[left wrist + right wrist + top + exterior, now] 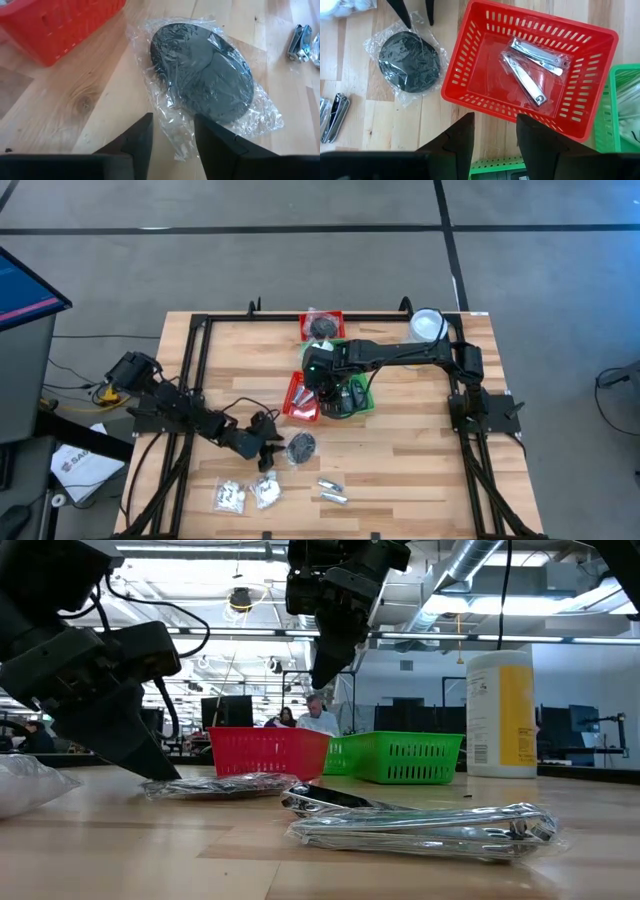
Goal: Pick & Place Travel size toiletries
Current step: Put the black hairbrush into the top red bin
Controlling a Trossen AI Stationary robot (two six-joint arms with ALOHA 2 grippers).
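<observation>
crinkled clear wrap covered the round black disc [202, 72] lying flat on the wooden counter [75, 105], just beside the left tool [172, 137], whose dark fingers stood spread at its edge. right tool [494, 135], also spread, hung above the red mesh basket [470, 55] holding shiny metal clippers [532, 62].

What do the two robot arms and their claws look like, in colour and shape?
Both arms are black, made of jointed boxy segments with loose black cables. The left claw and the right claw each have two flat, dark, tapering fingers. A small green light shows on the right arm.
</observation>
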